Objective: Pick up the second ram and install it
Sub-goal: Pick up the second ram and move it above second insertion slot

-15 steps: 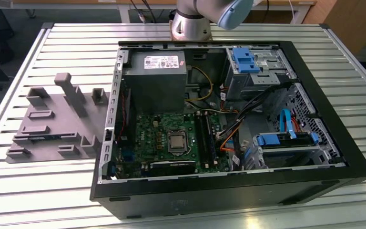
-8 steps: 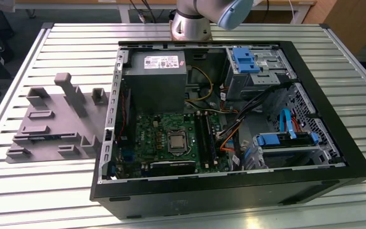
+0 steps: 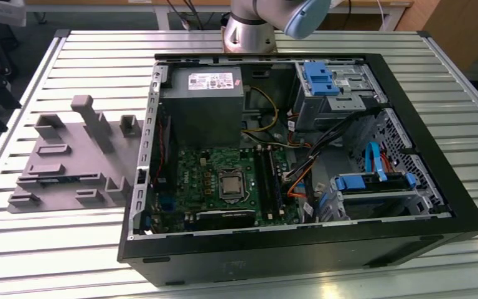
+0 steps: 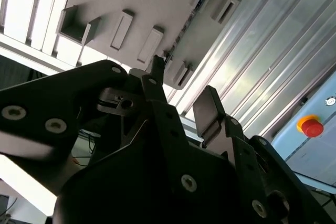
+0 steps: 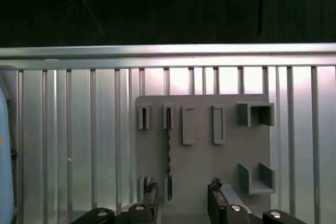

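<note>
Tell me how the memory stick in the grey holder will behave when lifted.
The memory stick stands on edge and looks very thin, so it is probably light and fairly stiff, yet fragile if bent. Only slots of the grey holder prop it, so it would likely tip once freed unless gripped squarely.

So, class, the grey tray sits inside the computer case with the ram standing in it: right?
No. The exterior view shows the tray on the table beside the case, not inside it. The ram does stand in it, per the first wrist view.

Grey tray [image 3: 81,169], green motherboard [image 3: 199,180], black case [image 3: 305,246] and gripper [image 5: 182,192] — ribbed silver table [image 3: 56,249].
</note>
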Tool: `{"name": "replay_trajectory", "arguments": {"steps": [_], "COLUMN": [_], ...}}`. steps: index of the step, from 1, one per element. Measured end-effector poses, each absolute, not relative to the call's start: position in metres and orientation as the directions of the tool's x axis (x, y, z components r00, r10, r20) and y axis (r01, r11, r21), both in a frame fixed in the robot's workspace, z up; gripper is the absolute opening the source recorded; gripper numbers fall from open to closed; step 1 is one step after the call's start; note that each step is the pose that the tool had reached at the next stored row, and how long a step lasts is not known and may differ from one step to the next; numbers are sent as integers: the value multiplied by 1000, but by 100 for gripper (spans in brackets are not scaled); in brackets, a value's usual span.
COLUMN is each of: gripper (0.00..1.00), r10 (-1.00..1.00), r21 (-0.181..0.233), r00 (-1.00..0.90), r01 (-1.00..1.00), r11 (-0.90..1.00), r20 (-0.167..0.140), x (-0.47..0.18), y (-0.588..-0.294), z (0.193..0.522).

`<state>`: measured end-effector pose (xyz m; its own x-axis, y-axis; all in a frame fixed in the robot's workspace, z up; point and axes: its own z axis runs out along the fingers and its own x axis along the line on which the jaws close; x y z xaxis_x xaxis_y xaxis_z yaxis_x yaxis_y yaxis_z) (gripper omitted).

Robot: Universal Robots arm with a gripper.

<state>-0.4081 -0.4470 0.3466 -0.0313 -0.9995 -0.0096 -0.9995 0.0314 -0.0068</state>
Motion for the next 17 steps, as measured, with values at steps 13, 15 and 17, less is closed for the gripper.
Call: {"name": "replay_trajectory", "arguments": {"steps": [13, 15, 17], "gripper": [50, 50, 50], "r10": [-999, -999, -999], "r21": [-7, -7, -7], "r00": [-32, -32, -32], "r01": [-999, -999, -999], "r11": [32, 32, 32], "r20": [-14, -14, -14], "x": [-409, -409, -409], "y": [-448, -448, -448], "z": [331, 331, 328]}}
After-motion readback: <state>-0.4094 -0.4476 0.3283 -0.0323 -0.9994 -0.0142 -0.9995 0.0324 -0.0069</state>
